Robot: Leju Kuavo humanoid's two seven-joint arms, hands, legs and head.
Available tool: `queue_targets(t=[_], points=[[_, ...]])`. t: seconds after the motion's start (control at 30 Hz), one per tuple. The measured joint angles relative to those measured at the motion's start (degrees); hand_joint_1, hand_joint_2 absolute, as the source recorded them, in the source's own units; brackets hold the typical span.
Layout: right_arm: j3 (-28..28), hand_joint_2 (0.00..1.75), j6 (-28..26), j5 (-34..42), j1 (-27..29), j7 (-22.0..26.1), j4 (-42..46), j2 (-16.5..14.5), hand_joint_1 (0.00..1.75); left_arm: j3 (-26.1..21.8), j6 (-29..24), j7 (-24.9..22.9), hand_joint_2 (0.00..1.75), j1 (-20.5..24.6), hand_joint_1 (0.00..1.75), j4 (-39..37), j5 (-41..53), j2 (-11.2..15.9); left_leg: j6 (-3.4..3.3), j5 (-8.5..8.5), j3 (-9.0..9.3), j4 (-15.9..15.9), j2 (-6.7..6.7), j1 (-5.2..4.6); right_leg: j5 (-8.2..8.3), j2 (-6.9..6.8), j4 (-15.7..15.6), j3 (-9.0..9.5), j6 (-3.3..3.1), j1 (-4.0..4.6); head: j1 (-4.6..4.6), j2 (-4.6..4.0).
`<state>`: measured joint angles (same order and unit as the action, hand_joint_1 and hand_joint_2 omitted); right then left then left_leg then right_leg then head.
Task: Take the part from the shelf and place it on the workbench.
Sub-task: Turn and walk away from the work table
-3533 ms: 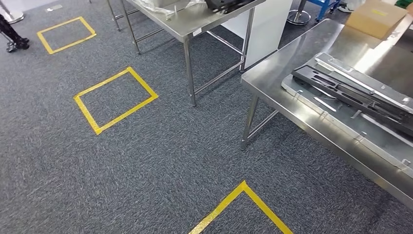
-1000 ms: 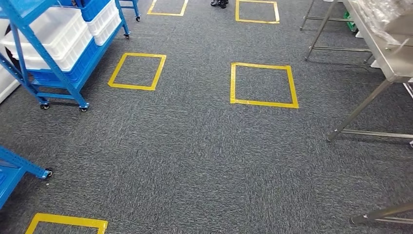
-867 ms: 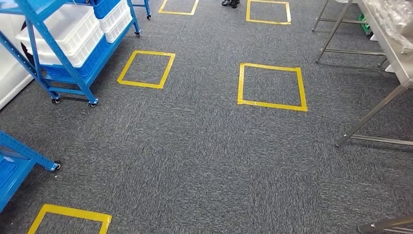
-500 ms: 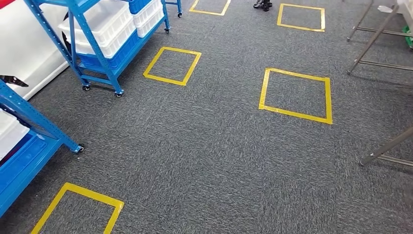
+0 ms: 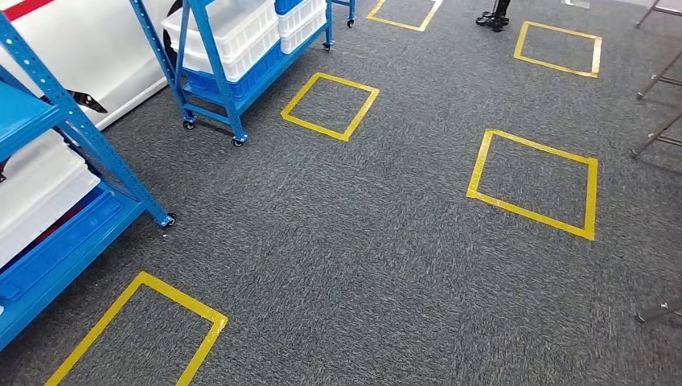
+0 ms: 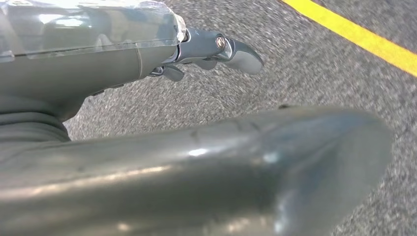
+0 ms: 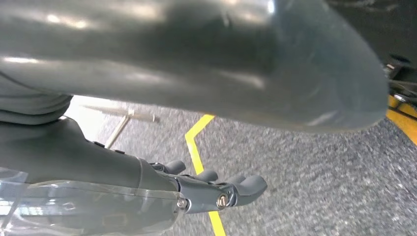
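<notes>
Since half a second ago my head camera has turned, bringing both blue racks further into the picture, while the things themselves stand as they were. Closest to me, my left hand (image 6: 147, 64) and right hand (image 7: 162, 187) hang over the carpet (image 5: 362, 265), fingers loosely extended and apart, holding nothing. Beyond the near shelf (image 5: 76, 133), a dark flat piece (image 5: 83, 100) juts out, its long axis roughly level and its tip toward the far shelf (image 5: 211, 60); I cannot tell if it is the part.
</notes>
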<state>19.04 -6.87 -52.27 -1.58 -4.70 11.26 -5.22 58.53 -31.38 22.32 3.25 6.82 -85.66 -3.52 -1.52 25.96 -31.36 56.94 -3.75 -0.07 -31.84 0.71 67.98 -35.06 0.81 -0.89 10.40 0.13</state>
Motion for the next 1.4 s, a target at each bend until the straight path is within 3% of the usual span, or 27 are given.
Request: queue_targets(t=[0.07, 0.1, 0.13, 0.2, 0.27, 0.33, 0.4, 0.43, 0.47, 0.53, 0.6, 0.63, 0.7, 0.77, 0.83, 0.9, 0.93, 0.97, 1.03, 1.1, 1.13, 1.2, 1.23, 1.3, 1.33, 1.4], points=[[0.0, 0.0, 0.0, 0.0, 0.1, 0.0, 0.0, 0.1, 0.0, 0.0, 0.0, 0.0, 0.0, 0.1, 0.0, 0.0, 0.0, -0.1, 0.41, 0.13, -0.11, 0.3, -1.33, -0.07, 3.32, 2.19, -7.3, 2.98, -0.35, 0.03, 0.0, -0.01], [0.0, 0.0, 0.0, -0.1, 0.1, 0.0, 0.0, 0.1, 0.0, 0.0, 0.0, 0.0, 0.0, 0.1, 0.0, 0.0, 0.0, -0.1, 0.69, 0.15, -0.27, 0.4, -1.81, -0.03, 3.85, 2.89, -9.1, 3.64, -0.48, 0.1, 0.01, -0.01], [0.0, 0.0, -0.1, -0.1, 0.0, 0.1, 0.0, 0.1, 0.0, 0.0, 0.0, 0.0, 0.0, 0.1, 0.0, 0.0, 0.0, -0.1, 1.04, 0.1, -0.46, 0.4, -2.28, 0.05, 3.78, 3.06, -9.6, 3.78, -0.6, 0.23, 0.01, -0.01], [0.0, 0.0, -0.1, -0.2, -0.2, 0.1, 0.0, 0.1, 0.0, 0.0, 0.0, 0.0, 0.0, 0.0, 0.0, 0.0, 0.0, -0.1, 1.69, 0.0, -0.74, 0.4, -3.04, 0.27, 4.09, 1.94, -10.0, 3.92, -1.11, 0.27, 0.01, 0.0], [0.0, 0.0, -0.1, -0.2, -0.3, 0.1, 0.0, 0.0, 0.0, 0.0, -0.1, -0.1, 0.0, 0.0, 0.0, -0.1, 0.0, -0.1, 2.19, 1.46, -1.85, 2.5, -1.56, 0.16, 4.42, 0.56, -10.7, 4.22, -1.78, 0.03, 0.02, 0.01], [0.0, 0.0, -0.1, -0.2, 0.0, 0.1, 0.0, 0.0, 0.0, 0.0, -0.1, -0.1, 0.0, 0.1, 0.0, -0.1, 0.0, -0.1, 2.61, 4.93, -4.91, 9.0, 1.25, 0.25, 4.47, -1.03, -11.0, 4.35, -2.23, 0.05, 0.02, 0.01], [0.0, 0.0, 0.0, -0.2, 0.2, 0.1, -0.1, 0.0, 0.0, 0.0, 0.0, -0.1, 0.0, 0.1, 0.0, -0.1, 0.0, -0.1, 3.06, 7.26, -7.99, 15.4, 2.57, 0.62, 4.33, -2.58, -11.0, 4.36, -2.34, 0.19, 0.02, 0.01], [0.0, 0.0, 0.1, -0.2, 0.2, 0.1, -0.1, 0.0, 0.0, 0.0, 0.0, -0.1, 0.0, 0.0, 0.0, -0.1, 0.0, -0.1, 3.26, 7.01, -8.36, 16.1, 2.92, 0.81, 4.25, -3.3, -11.0, 4.39, -2.28, 0.19, 0.02, 0.01], [0.0, 0.0, 0.2, -0.2, 0.2, 0.1, -0.1, 0.0, 0.0, 0.0, 0.1, -0.1, 0.0, 0.0, 0.0, -0.1, 0.0, -0.1, 3.43, 5.73, -7.58, 14.6, 3.28, 1.01, 4.15, -3.98, -10.9, 4.48, -2.14, 0.15, 0.02, 0.01], [0.0, 0.0, 0.4, -0.1, 0.2, 0.1, -0.1, 0.0, 0.0, 0.0, 0.3, 0.0, 0.0, 0.0, 0.0, -0.1, 0.0, -0.1, 3.74, 2.19, -3.69, 7.2, 5.39, 1.24, 3.77, -5.24, -10.8, 4.81, -1.61, 0.13, 0.02, 0.0], [0.0, 0.0, 0.4, 0.1, 0.2, 0.0, -0.1, 0.0, 0.0, 0.0, 0.6, 0.0, 0.0, 0.1, 0.0, -0.1, 0.0, -0.1, 3.25, 0.48, -0.84, 1.6, 7.17, 1.06, 3.28, -6.28, -10.5, 5.11, -0.87, 0.38, -0.01, 0.0], [0.0, 0.0, 0.4, 0.2, 0.1, 0.0, -0.1, 0.0, 0.0, 0.0, 0.7, 0.0, 0.0, 0.1, 0.0, -0.1, 0.0, -0.1, 2.82, 0.55, -0.55, 0.9, 7.37, 0.85, 3.15, -6.72, -10.4, 5.22, -0.54, 0.5, -0.02, 0.0], [0.1, 0.0, 0.3, 0.3, -0.2, 0.0, -0.1, 0.0, 0.0, 0.0, 1.0, 0.1, 0.0, -0.1, 0.0, -0.2, 0.0, 0.0, 1.81, 0.41, -0.7, 0.8, 6.2, 0.64, 2.98, -7.32, -10.4, 5.46, 0.14, 0.35, -0.02, 0.0], [0.1, 0.0, 0.2, 0.4, -0.3, -0.1, -0.1, 0.0, 0.0, 0.0, 1.2, 0.1, 0.0, -0.2, 0.0, -0.2, 0.0, 0.0, 1.02, 0.15, -0.7, 0.5, 5.13, 0.64, 1.47, -5.28, -8.6, 4.84, 0.73, -0.03, -0.02, 0.0], [0.1, 0.0, 0.2, 0.5, -0.2, -0.1, -0.1, 0.0, 0.0, 0.0, 1.4, 0.2, 0.0, -0.1, 0.0, -0.2, 0.0, 0.0, 0.45, -0.04, -0.73, 0.4, 4.0, 0.58, -2.14, -2.15, -2.3, 1.78, 0.85, -0.17, -0.02, 0.01], [0.1, 0.0, 0.2, 0.6, 0.0, -0.1, -0.1, 0.0, 0.0, 0.0, 1.4, 0.3, 0.0, 0.0, 0.0, -0.2, 0.0, 0.1, 0.12, -0.08, -0.78, 0.4, 2.61, 0.24, -4.74, -1.12, 5.3, -2.31, 0.61, -0.05, -0.02, 0.01], [0.1, 0.0, 0.2, 0.6, 0.1, -0.1, -0.1, 0.0, 0.0, 0.0, 1.5, 0.3, 0.0, 0.0, 0.0, -0.2, 0.0, 0.1, 0.04, -0.07, -0.71, 0.4, 1.8, 0.03, -4.38, -0.98, 6.8, -3.38, 0.33, 0.1, -0.02, 0.01], [0.1, 0.0, 0.3, 0.7, 0.1, -0.1, -0.1, 0.0, 0.0, 0.0, 1.6, 0.3, 0.0, -0.1, 0.0, -0.2, 0.0, 0.1, -0.01, -0.05, -0.6, 0.4, 0.99, -0.14, -3.01, -0.81, 6.3, -3.51, -0.07, 0.32, -0.02, 0.01], [0.2, 0.0, 0.3, 0.9, 0.2, -0.2, -0.1, 0.0, 0.0, 0.0, 1.9, 0.5, 0.0, -0.1, 0.0, -0.2, 0.0, 0.0, -0.04, -0.03, -0.39, 0.4, -0.63, -0.26, 1.91, 0.94, -1.3, -0.83, -1.37, 1.05, -0.02, 0.01], [0.2, 0.0, 0.3, 1.0, 0.3, -0.3, -0.1, 0.2, 0.0, 0.0, 2.3, 0.6, 0.0, -0.1, 0.0, -0.2, 0.0, 0.0, 0.11, -0.01, -0.45, 0.5, -1.92, -0.28, 4.99, 3.17, -8.2, 1.85, -2.56, 1.65, -0.02, 0.01], [0.2, 0.0, 0.3, 1.0, 0.3, -0.3, -0.1, 0.2, 0.0, 0.0, 2.4, 0.6, 0.0, -0.1, 0.0, -0.2, 0.0, 0.0, 0.29, -0.01, -0.57, 0.5, -2.45, -0.2, 5.3, 3.69, -9.6, 2.37, -2.89, 1.81, -0.02, 0.01], [0.2, 0.0, 0.3, 1.0, 0.0, -0.3, -0.1, 0.2, 0.0, 0.1, 2.4, 0.6, 0.0, -0.2, 0.0, -0.3, 0.0, 0.0, 0.82, -0.12, -0.72, 0.2, -3.52, -0.24, 5.42, 2.64, -10.2, 2.71, -3.11, 1.75, -0.02, 0.01], [0.2, 0.0, 0.3, 1.0, -0.2, -0.3, -0.1, 0.1, 0.0, 0.1, 2.4, 0.7, 0.0, -0.2, 0.0, -0.3, 0.0, 0.1, 1.09, 0.09, -0.78, 0.4, -3.35, -0.39, 5.63, 1.97, -10.9, 3.08, -3.14, 1.56, -0.02, 0.01], [0.2, 0.0, 0.3, 1.1, -0.1, -0.3, -0.1, 0.0, 0.0, 0.1, 2.5, 0.8, 0.0, -0.2, 0.0, -0.4, 0.0, 0.3, 1.59, 2.09, -2.0, 3.2, -1.11, -0.75, 6.08, 0.41, -12.3, 3.9, -3.26, 1.08, -0.01, 0.01], [0.2, 0.0, 0.4, 1.2, 0.0, -0.3, -0.1, -0.1, 0.0, 0.1, 2.6, 1.0, 0.0, -0.1, 0.0, -0.4, 0.1, 0.3, 1.81, 3.88, -3.37, 6.3, 0.61, -0.66, 6.14, -0.41, -12.6, 4.18, -3.3, 1.04, -0.01, 0.0], [0.3, 0.0, 0.6, 1.3, 0.2, -0.5, -0.1, -0.1, 0.0, 0.2, 2.7, 1.4, 0.0, 0.0, 0.0, -0.4, 0.1, 0.4, 2.51, 7.16, -6.98, 13.6, 2.54, -0.13, 5.93, -2.06, -12.7, 4.32, -3.3, 0.97, 0.0, 0.01]])
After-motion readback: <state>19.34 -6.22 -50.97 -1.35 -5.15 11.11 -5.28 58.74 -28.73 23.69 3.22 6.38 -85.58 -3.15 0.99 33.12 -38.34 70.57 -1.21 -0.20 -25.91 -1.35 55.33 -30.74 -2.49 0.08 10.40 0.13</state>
